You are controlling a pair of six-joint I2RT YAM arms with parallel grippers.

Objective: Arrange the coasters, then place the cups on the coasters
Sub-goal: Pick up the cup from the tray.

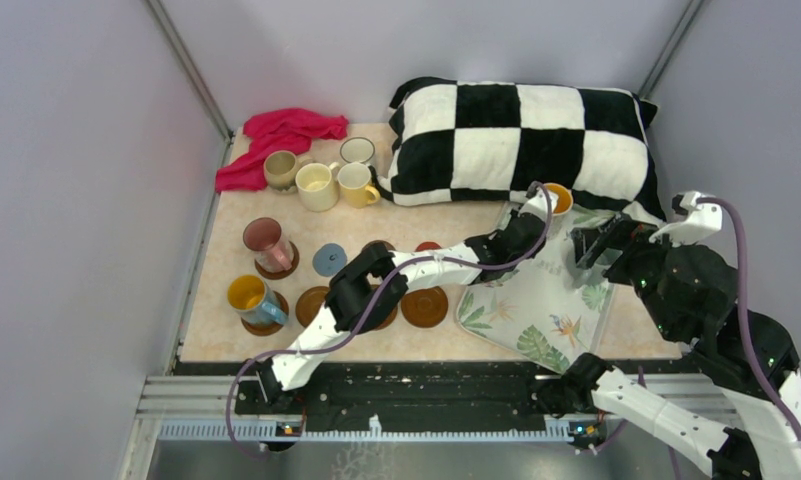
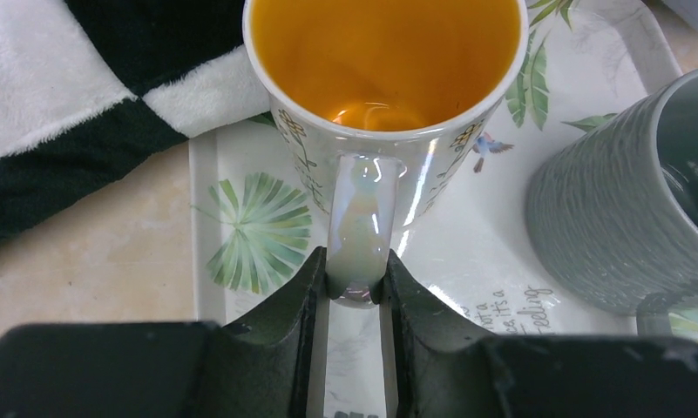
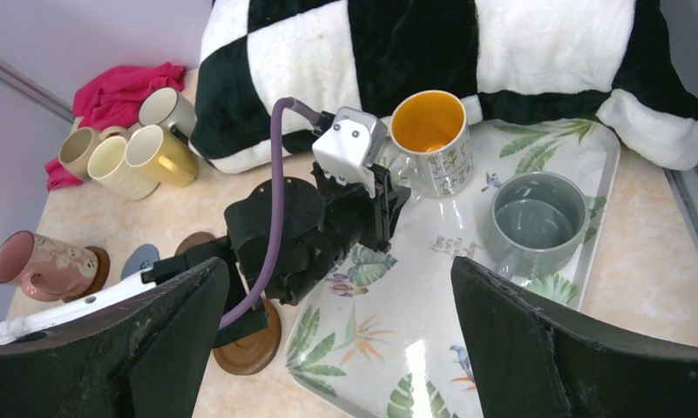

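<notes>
A white cup with an orange inside (image 2: 384, 52) stands on the leaf-print tray (image 2: 467, 270) by the pillow. My left gripper (image 2: 355, 277) is shut on its handle; the same cup (image 1: 559, 199) shows at the tray's far corner in the top view. A grey cup (image 3: 537, 222) stands beside it on the tray. My right gripper (image 3: 341, 279) hangs open above the tray, holding nothing. Brown coasters (image 1: 423, 306) and a blue-grey coaster (image 1: 329, 259) lie left of the tray. A pink cup (image 1: 267, 243) and a blue cup (image 1: 255, 299) each sit on a coaster.
Several more cups (image 1: 317, 186) cluster at the back left beside a red cloth (image 1: 281, 135). A black-and-white checked pillow (image 1: 521, 145) lies along the back, touching the tray's far edge. Grey walls close in the left and right sides.
</notes>
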